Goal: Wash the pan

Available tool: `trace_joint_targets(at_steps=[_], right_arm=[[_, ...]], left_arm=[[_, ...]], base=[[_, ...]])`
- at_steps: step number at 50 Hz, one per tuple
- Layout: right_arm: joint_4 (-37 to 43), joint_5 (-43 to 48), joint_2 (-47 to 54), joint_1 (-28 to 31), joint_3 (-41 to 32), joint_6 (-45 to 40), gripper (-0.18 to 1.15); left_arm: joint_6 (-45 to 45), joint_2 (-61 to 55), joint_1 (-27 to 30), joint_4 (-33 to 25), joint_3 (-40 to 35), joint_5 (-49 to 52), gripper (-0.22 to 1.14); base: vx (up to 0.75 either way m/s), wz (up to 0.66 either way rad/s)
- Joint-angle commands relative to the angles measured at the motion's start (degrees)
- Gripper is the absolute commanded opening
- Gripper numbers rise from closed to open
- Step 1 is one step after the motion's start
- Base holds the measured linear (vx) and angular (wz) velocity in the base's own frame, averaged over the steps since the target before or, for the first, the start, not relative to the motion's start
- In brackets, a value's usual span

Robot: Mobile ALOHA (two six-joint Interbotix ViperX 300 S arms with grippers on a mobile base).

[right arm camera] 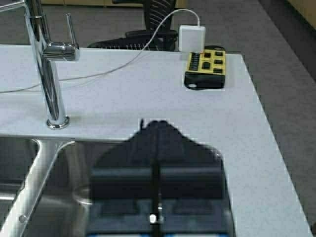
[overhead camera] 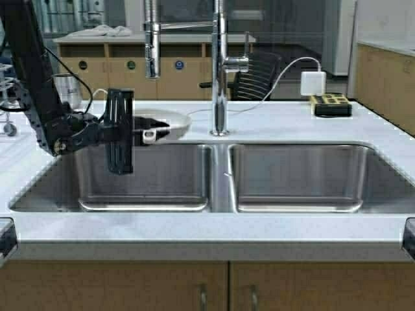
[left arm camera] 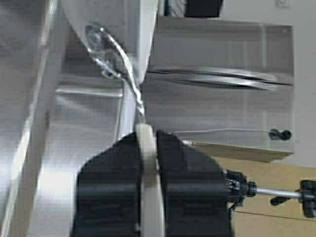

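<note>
Currently left pincer (overhead camera: 144,133) is clamped tight on the stubby pale handle of the shallow round white frying pan (overhead camera: 170,121), at the left steel sink basin's (overhead camera: 146,178) back edge, handle end pointing toward the near desk (overhead camera: 194,230) edge. Right pincer (right arm camera: 156,170) closed, holding nothing. No legible writing.

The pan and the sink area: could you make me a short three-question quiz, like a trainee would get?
1. True or false: the left gripper is shut on the pan handle.
2. The pan sits: A) inside the right basin, B) at the counter edge behind the left basin, C) under the power strip.
3. What tall fixture stands between the two basins?

Key: 1 true. 2 B. 3 the faucet.
</note>
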State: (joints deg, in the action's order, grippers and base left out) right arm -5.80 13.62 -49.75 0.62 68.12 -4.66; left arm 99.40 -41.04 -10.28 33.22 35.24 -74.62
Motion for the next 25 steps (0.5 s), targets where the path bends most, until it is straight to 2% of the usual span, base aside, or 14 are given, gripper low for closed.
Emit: trace_joint_targets(at_steps=[1,25], right_arm=[[0.26,0.18,0.00,0.00,-0.88,-0.18,0.07],[0.18,-2.11,0.70,0.00,-1.85,-1.14,0.07]], left_arm=[[-0.53,4.48,-3.08,-0.09,4.04,-3.43,0.02],[-3.16,4.48,-6.50,1.32,15.64,-14.77,0.02]], base=[[0.19,0.19],[0.16,0.16]])
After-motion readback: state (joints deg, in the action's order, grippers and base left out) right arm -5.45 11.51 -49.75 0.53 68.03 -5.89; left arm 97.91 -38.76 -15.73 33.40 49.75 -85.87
